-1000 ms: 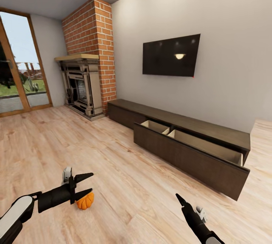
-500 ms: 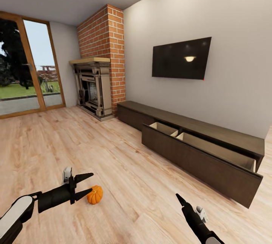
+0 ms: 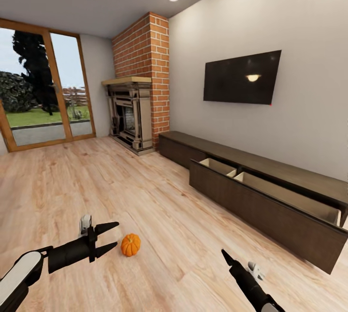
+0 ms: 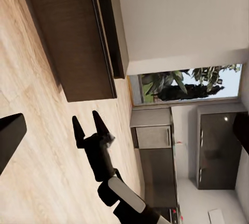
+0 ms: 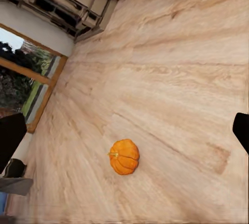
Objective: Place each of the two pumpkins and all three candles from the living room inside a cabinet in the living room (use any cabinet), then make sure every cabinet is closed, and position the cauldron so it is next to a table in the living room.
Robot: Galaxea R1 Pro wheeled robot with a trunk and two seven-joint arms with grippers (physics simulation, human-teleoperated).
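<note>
While one pumpkin [image 3: 130, 245] sits on the wooden floor [image 3: 145, 205] just beside the left gripper [image 3: 110, 238], its jaws stand spread and hold nothing. The right gripper [image 3: 225, 255] hangs low over bare floor, well apart from the pumpkin, its jaws also spread. Along the wall under the television [image 3: 241, 78], the cabinet [image 3: 270, 205] has its long drawer pulled out.

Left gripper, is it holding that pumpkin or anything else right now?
Nothing is held. The left gripper is open and empty, and the pumpkin lies on the floor beyond its fingers. The right gripper is open and empty too.
</note>
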